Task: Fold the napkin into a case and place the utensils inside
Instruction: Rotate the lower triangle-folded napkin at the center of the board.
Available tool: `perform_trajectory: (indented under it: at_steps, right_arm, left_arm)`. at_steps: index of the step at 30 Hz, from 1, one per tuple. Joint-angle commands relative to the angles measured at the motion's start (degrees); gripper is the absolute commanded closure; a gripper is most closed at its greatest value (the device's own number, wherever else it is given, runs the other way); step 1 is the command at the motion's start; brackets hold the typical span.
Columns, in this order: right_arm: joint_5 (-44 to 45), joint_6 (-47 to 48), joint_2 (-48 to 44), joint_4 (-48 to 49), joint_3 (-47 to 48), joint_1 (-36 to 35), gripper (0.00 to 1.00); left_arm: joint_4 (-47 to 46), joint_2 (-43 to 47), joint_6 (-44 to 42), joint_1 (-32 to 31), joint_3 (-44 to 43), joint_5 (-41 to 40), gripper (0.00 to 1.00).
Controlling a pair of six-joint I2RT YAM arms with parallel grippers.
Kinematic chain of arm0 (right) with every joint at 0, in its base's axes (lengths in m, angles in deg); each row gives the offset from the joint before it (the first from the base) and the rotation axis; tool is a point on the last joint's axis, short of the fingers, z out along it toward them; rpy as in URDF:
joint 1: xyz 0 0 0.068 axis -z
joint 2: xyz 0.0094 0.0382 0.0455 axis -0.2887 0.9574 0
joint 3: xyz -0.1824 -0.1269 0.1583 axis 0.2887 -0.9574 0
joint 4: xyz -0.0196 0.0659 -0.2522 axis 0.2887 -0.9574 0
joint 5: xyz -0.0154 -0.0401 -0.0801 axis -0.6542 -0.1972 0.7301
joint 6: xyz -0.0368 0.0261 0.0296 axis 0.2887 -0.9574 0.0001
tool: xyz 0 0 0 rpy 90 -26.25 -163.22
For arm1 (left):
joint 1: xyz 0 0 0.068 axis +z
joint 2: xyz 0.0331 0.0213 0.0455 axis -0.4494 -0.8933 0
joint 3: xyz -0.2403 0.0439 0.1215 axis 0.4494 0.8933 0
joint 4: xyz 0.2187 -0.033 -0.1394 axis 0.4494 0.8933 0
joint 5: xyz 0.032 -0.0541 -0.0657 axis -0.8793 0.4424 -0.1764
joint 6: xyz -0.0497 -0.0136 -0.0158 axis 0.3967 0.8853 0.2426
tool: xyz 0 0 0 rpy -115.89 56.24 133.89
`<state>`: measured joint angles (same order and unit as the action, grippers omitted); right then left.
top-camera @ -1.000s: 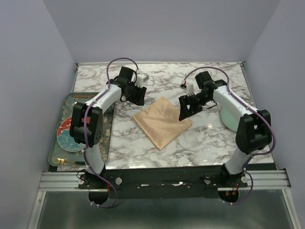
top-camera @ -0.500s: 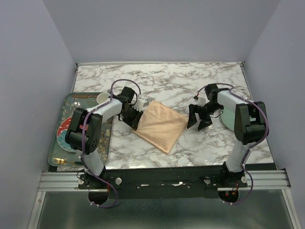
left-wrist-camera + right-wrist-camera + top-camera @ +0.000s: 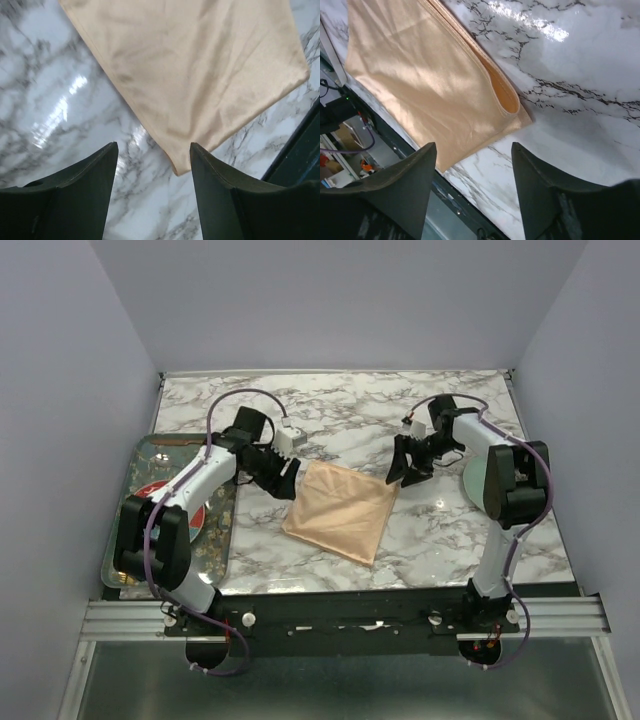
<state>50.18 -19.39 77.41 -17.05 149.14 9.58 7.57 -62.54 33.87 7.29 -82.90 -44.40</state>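
The napkin (image 3: 340, 512) lies folded into a peach-orange square on the marble table, with layered edges along its right side (image 3: 502, 97). My left gripper (image 3: 288, 483) hovers open at its near left corner. In the left wrist view that corner (image 3: 177, 167) points into the gap between the fingers (image 3: 152, 150), untouched. My right gripper (image 3: 401, 477) is open by the far right corner, and the cloth (image 3: 430, 75) lies ahead of its fingers (image 3: 472, 147), which hold nothing. I cannot make out the utensils; my left arm covers the near end of the tray.
A grey patterned tray (image 3: 128, 465) holding a red plate (image 3: 152, 490) sits at the table's left edge. A pale green plate (image 3: 476, 480) lies right of the napkin, under my right arm. The table's near edge and black rail (image 3: 340, 600) run just below the napkin.
The napkin has turned and slid slightly toward the near edge. My left gripper dipped to its left corner, then drew back and opened. My right gripper came down by the far right corner.
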Motion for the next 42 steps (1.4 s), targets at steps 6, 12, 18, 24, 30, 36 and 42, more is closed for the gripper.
perform_trajectory:
  at_steps: [6, 12, 18, 24, 30, 36, 42]
  right_arm:
    - [2.28, -5.73, -7.12, 7.34, -9.59, 2.28, 0.54]
    - [4.3, -9.95, -5.63, 12.44, -11.88, 2.28, 0.66]
    - [4.13, -12.59, -3.96, 16.31, -12.76, 2.19, 0.7]
    - [3.51, -13.3, -1.85, 16.49, -12.23, 2.28, 0.7]
    - [3.78, -13.65, -0.27, 17.1, -12.32, 2.28, 0.72]
    - [4.04, -14.09, 0.26, 17.19, -12.14, 2.28, 0.78]
    - [3.6, -14.18, 0.09, 17.19, -12.49, 2.37, 0.77]
  left_arm:
    - [-15.47, -11.36, 4.77, -8.16, -18.28, -2.04, 0.39]
    - [-21.19, -17.7, 16.82, -20.03, -22.6, -10.05, 0.43]
    - [-23.22, -20.35, 20.43, -27.5, -21.73, -16.2, 0.53]
    - [-23.66, -22.72, 20.52, -30.85, -20.58, -20.6, 0.58]
    - [-23.4, -25.35, 21.66, -32.52, -21.9, -22.28, 0.59]
    - [-23.4, -27.47, 22.72, -33.05, -22.78, -22.9, 0.62]
    - [-23.75, -28.7, 25.26, -33.49, -23.48, -22.98, 0.62]
